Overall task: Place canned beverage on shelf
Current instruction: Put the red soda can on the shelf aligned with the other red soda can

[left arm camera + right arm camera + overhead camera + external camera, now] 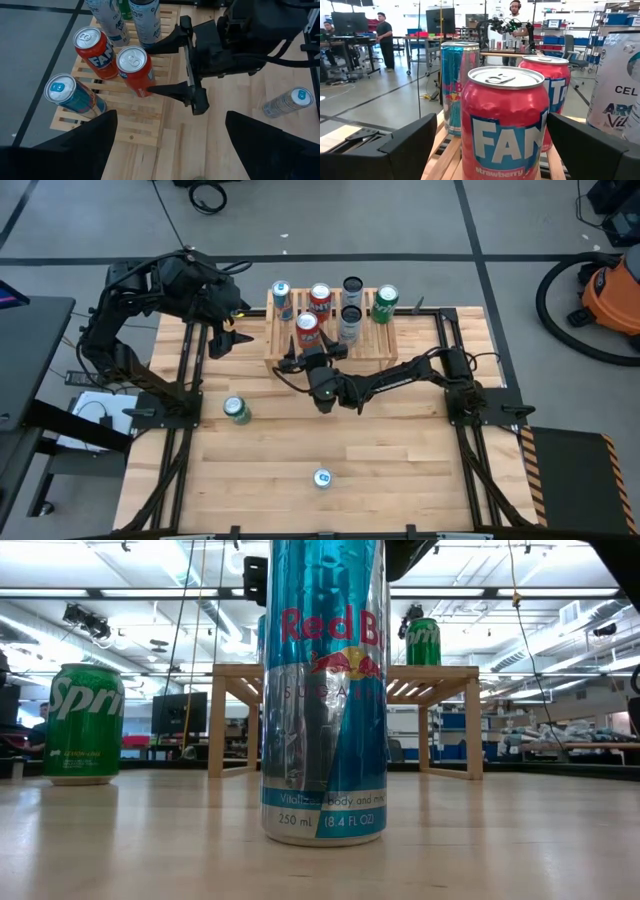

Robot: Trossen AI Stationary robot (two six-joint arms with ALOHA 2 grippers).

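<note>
Two open claws: right claw (pixel 304 346) around "Fanta strawberry" can (pixel 506 127), left claw (pixel 225 338) idle.

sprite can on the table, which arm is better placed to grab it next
Left, probably. The Sprite can lies on the left arm's side; the left gripper hangs open nearby, while the right gripper is at the shelf.

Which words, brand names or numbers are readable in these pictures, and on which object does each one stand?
"Red Bu", partly cut off, and "250 mL (8.4 FL OZ)": tall blue and silver can, low view.
"Spri": green can on the table, low view.
"FAN" and "strawberry": red can between the right gripper's fingers.
"FAN": orange can on the shelf, left wrist view.
"CEL": white can, right wrist view.
The tall can's other small print partly reads "Vitali" and "body and".
</note>
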